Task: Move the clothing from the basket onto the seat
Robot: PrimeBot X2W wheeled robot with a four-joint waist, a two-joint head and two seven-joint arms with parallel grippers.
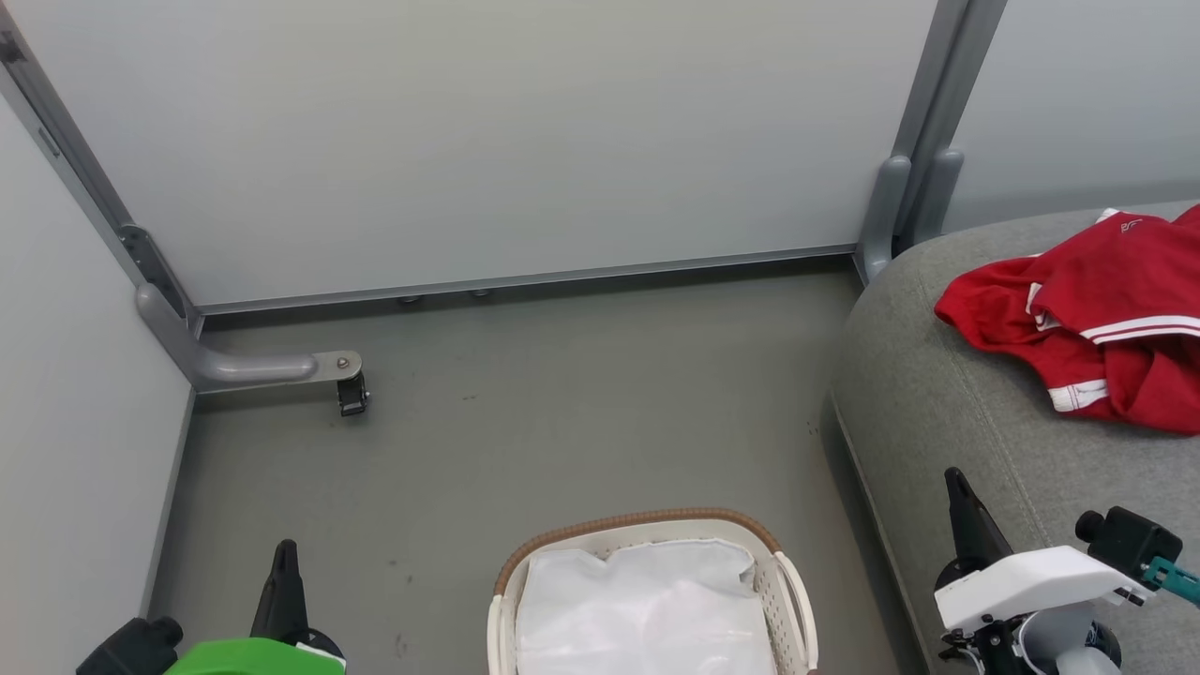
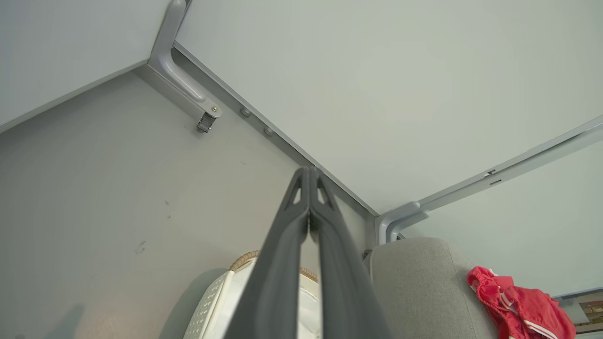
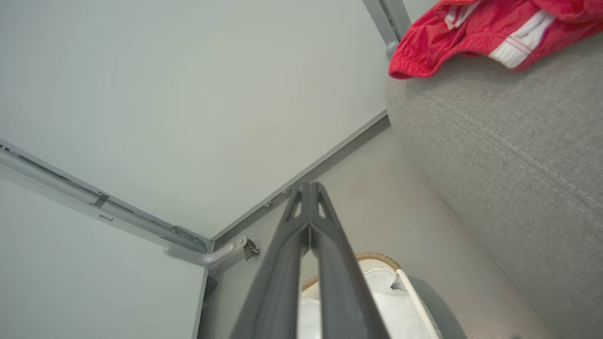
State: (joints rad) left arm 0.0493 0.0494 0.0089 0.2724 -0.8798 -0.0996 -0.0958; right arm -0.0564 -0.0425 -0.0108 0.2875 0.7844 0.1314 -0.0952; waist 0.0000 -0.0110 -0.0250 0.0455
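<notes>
— Left gripper [image 2: 309,170]?
— Closed, fingertips pressed together, pointing toward the foot of the pale wall panels [image 2: 377,84].
— Under the fingers?
— White basket [image 2: 207,308] with a brown rim, partly hidden behind them, standing on the grey floor [image 2: 94,188] just beside the grey seat [image 2: 424,282].
— Red clothing [image 2: 518,308]?
— Crumpled on the seat at lower right, white stripes showing, apart from the basket.
— Upper left?
— Grey bracket [image 2: 186,82] at the wall corner.

No text, number or sign can be read. A small white mark [image 1: 1130,225] is seen on the red clothing [image 1: 1116,272], too small to be made out.
</notes>
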